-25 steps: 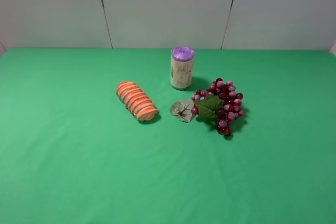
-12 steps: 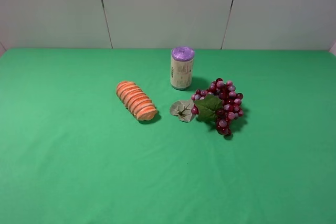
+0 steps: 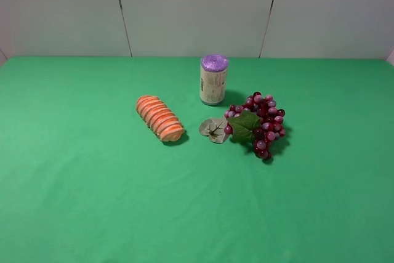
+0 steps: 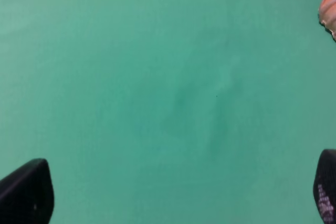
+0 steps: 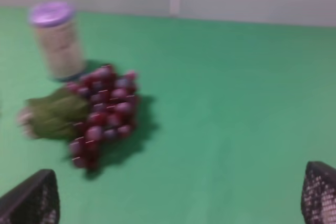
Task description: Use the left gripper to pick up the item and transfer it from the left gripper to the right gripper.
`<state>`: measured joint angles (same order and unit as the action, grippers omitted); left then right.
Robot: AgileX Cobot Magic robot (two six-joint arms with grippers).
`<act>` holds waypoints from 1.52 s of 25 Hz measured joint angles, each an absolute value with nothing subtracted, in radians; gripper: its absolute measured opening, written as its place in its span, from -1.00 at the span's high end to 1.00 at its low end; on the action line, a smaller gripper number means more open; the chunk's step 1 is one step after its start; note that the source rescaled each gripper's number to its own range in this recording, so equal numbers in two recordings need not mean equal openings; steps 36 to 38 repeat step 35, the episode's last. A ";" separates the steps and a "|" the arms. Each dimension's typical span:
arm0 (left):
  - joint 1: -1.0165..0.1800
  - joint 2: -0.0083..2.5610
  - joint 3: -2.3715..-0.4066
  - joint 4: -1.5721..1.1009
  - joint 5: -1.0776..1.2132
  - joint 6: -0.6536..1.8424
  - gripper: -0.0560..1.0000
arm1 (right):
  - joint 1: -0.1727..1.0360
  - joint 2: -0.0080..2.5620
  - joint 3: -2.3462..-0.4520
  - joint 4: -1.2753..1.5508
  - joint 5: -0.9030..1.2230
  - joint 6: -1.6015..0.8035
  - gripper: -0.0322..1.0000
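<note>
Above green cloth [image 4: 157, 77] | left pincer [image 4: 178, 192] spread, empty | right pincer [image 5: 178, 195] spread, empty

My left gripper [image 4: 173, 195] and right gripper [image 5: 178, 195] both hold nothing — jaws spread wide.

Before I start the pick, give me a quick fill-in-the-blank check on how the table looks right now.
1. The grapes lie on the green ____.
2. The can with the purple top stands ____.
3. The ribbed roll left of the grapes is ____ in colour.
4. The left gripper has its fingers ____.

Missing words: cloth; upright; orange; open
</note>
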<state>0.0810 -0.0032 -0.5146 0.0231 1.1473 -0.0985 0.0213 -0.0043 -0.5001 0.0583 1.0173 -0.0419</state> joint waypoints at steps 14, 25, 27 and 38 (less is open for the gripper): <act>0.081 -0.003 -0.515 0.023 1.148 -0.098 -1.00 | -0.032 -0.005 -0.500 0.062 1.017 -0.042 -1.00; 0.081 -0.003 -0.515 0.023 1.148 -0.098 -1.00 | -0.032 -0.005 -0.500 0.062 1.017 -0.042 -1.00; 0.081 -0.003 -0.515 0.023 1.148 -0.098 -1.00 | -0.032 -0.005 -0.500 0.062 1.017 -0.042 -1.00; 0.081 -0.003 -0.515 0.023 1.148 -0.098 -1.00 | -0.032 -0.005 -0.500 0.062 1.017 -0.042 -1.00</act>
